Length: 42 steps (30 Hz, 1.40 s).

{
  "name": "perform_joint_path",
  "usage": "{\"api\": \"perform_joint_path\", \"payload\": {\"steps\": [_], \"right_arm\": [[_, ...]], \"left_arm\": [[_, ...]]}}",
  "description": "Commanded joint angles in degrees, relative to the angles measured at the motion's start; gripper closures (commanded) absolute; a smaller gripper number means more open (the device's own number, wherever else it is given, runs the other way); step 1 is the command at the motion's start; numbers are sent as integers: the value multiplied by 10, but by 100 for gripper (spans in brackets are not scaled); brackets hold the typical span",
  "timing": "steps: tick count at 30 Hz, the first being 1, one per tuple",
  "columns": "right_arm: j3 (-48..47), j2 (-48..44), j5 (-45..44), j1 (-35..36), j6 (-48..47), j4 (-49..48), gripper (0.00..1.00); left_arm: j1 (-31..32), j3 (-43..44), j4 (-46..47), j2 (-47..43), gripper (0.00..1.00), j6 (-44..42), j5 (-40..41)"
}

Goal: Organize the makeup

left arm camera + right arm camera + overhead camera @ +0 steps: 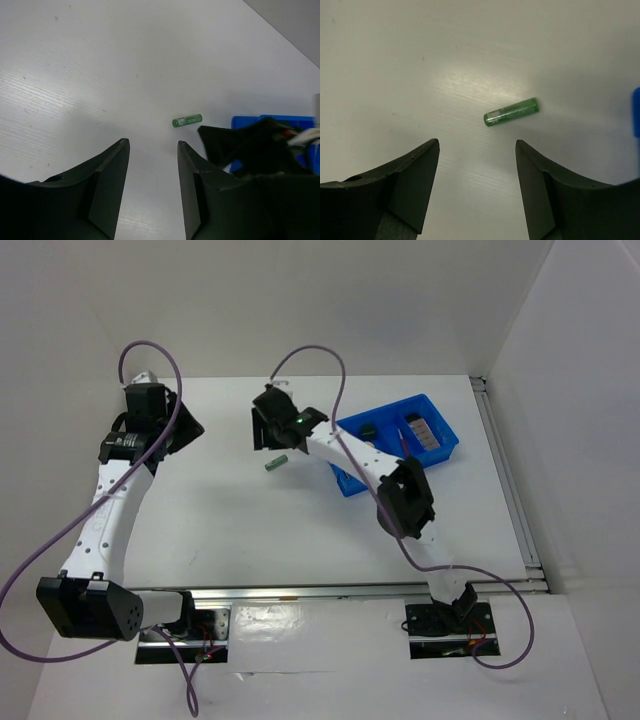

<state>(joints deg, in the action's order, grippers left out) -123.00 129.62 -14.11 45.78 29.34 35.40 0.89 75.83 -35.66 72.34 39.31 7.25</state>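
green tube (511,111): one, just ahead of right gripper (477,143), not touching | right gripper: parted, empty | left gripper (153,142): parted, empty | blue tray (395,408): one

The left arm (100,520) bends at its low elbow and reaches up along the left side. The left fingers (110,170) stand apart and hold nothing. The right arm (350,452) bends at its elbow and reaches up and to the left. The right fingers (415,170) are spread wide and empty, pointing down.
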Motion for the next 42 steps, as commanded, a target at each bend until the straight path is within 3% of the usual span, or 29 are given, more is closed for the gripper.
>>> {"api": "perform_joint_path", "payload": {"steps": [1, 7, 17, 42], "right_arm": [[-46, 48, 13, -2, 113, 87, 30], [-21, 54, 0, 4, 186, 49, 28], [-110, 133, -14, 4, 232, 104, 27], [-130, 193, -20, -7, 217, 77, 19]], "left_arm": [[-4, 31, 9, -3, 44, 8, 3], [-4, 20, 9, -14, 44, 8, -3], [-4, 15, 9, -14, 44, 2, -8], [-4, 5, 14, -25, 44, -8, -8]]}}
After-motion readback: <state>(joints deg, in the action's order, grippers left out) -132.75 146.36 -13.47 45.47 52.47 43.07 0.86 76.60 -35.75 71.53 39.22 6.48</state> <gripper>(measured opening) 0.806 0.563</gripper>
